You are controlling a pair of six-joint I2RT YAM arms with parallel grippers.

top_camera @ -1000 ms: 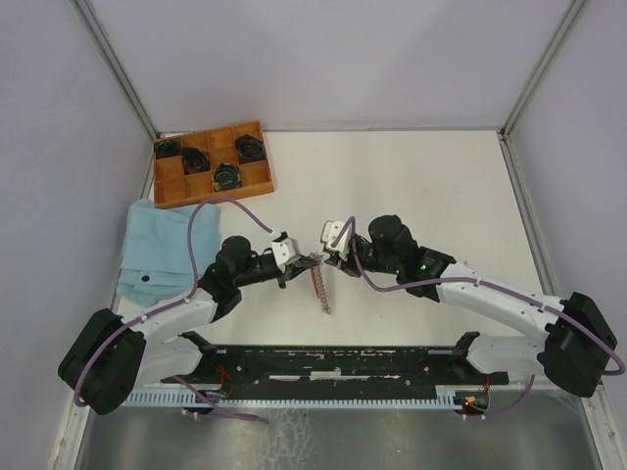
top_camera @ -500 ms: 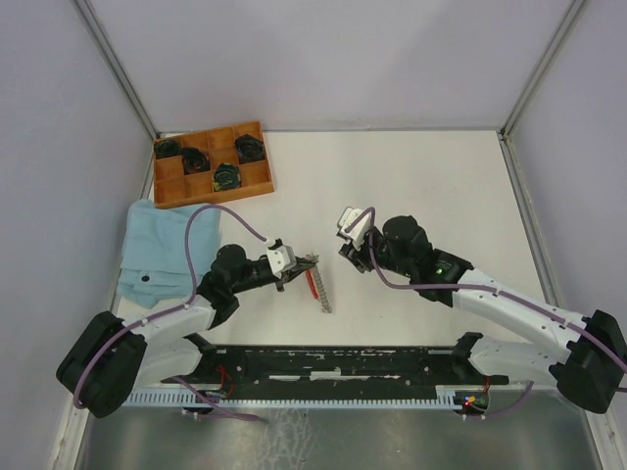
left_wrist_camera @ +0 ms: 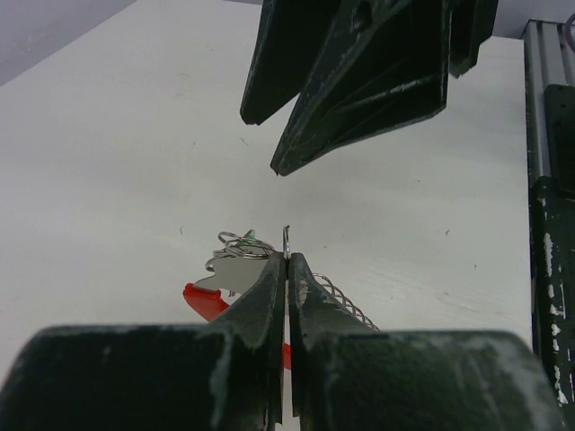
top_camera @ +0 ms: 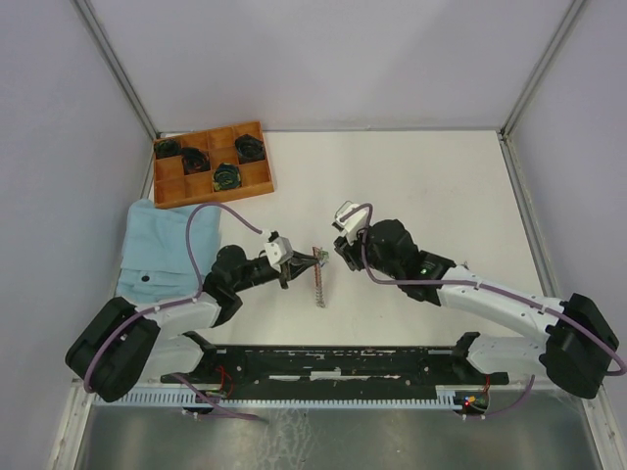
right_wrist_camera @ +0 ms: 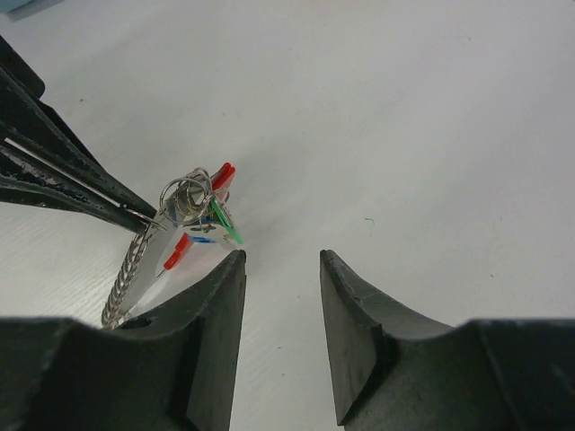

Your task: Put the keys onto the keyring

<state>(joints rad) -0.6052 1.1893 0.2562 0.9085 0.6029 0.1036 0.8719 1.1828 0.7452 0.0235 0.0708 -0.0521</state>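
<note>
My left gripper (left_wrist_camera: pixel 287 260) is shut on the thin metal keyring (left_wrist_camera: pixel 287 239) and holds it edge-up well above the table. The keys (right_wrist_camera: pixel 205 215), with green, red and blue heads, hang bunched on the ring (right_wrist_camera: pixel 183 193). The red strap (left_wrist_camera: pixel 205 302) and silver chain (left_wrist_camera: pixel 346 301) trail down from it. In the top view the left gripper (top_camera: pixel 304 259) holds the keyring (top_camera: pixel 316 257), and the chain (top_camera: pixel 318 289) lies towards the near edge. My right gripper (right_wrist_camera: pixel 280 260) is open and empty, just right of the keys (top_camera: pixel 338 247).
A wooden compartment tray (top_camera: pixel 172 185) with dark round coils stands at the far left. A light blue cloth (top_camera: pixel 152 250) lies left of the left arm. A black rail (top_camera: pixel 323 362) runs along the near edge.
The right gripper drew back from the keyring, then came a little closer again. The left gripper has stayed nearly in place with the ring, and the chain hangs straighter.
</note>
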